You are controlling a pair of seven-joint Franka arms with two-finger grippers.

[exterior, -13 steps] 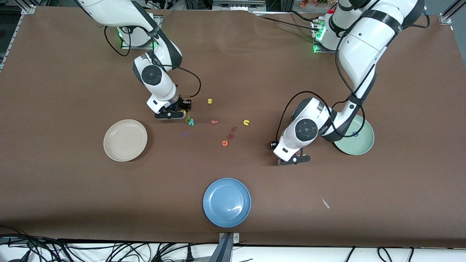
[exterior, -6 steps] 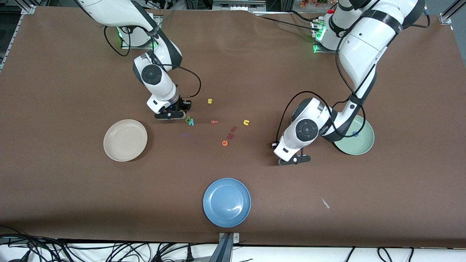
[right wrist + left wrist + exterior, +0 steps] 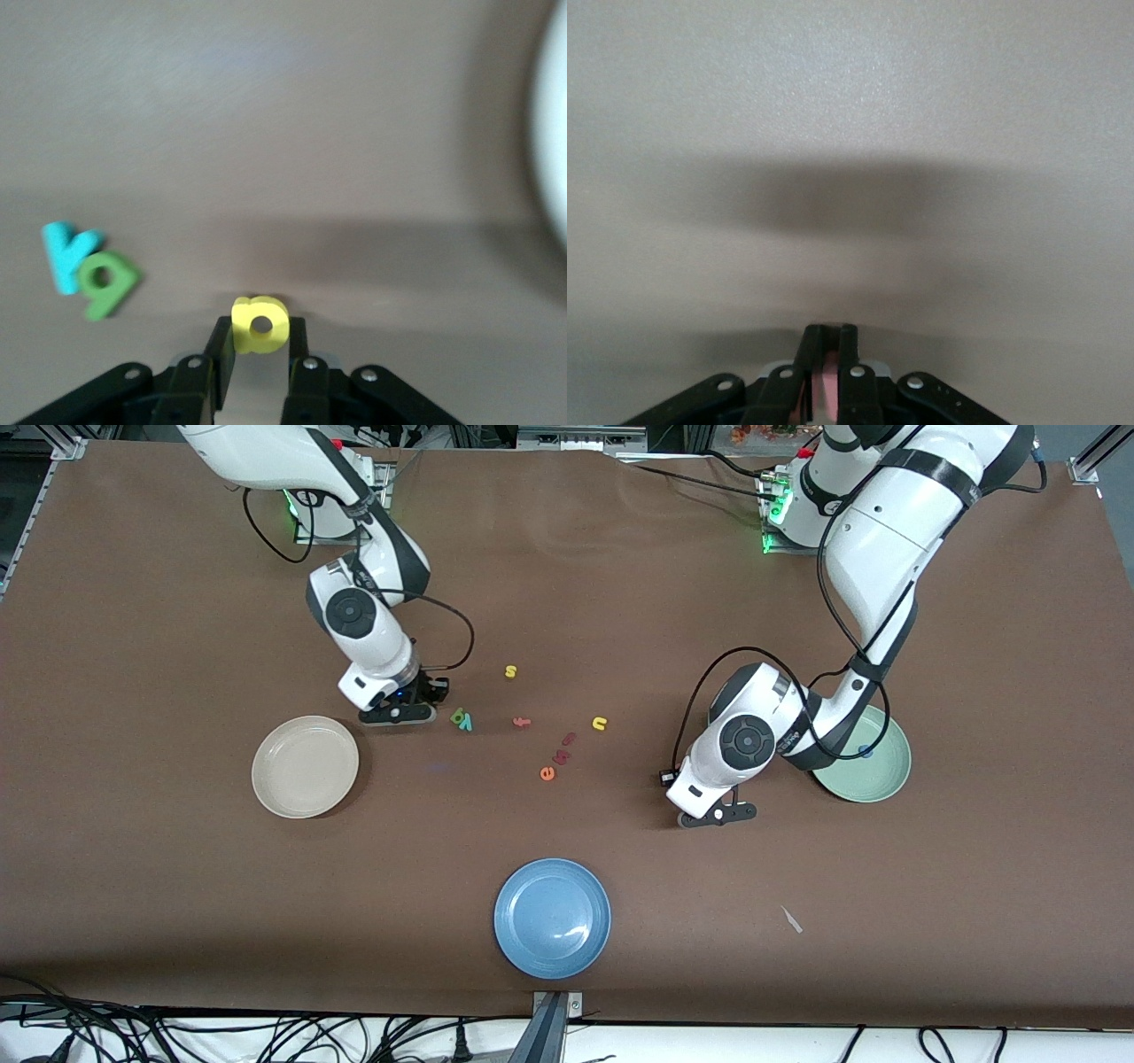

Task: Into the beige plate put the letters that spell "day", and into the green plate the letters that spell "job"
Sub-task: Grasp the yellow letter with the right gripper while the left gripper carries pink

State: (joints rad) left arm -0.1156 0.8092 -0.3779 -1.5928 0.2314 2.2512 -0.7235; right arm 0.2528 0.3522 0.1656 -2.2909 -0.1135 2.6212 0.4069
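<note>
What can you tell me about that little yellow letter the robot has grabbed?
The yellow a is a tiny letter, foam by the look of it, with a round bowl and a hole through its middle. It sits pinched between the fingers of the right gripper, which is shut on it. It is held over bare brown table, between the beige plate and the green d, which touches the teal y.

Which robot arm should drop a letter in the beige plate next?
The right arm. Its fingers are shut on the yellow a, and it hangs beside the beige plate. The left gripper, near the green plate, pinches something pink.
</note>
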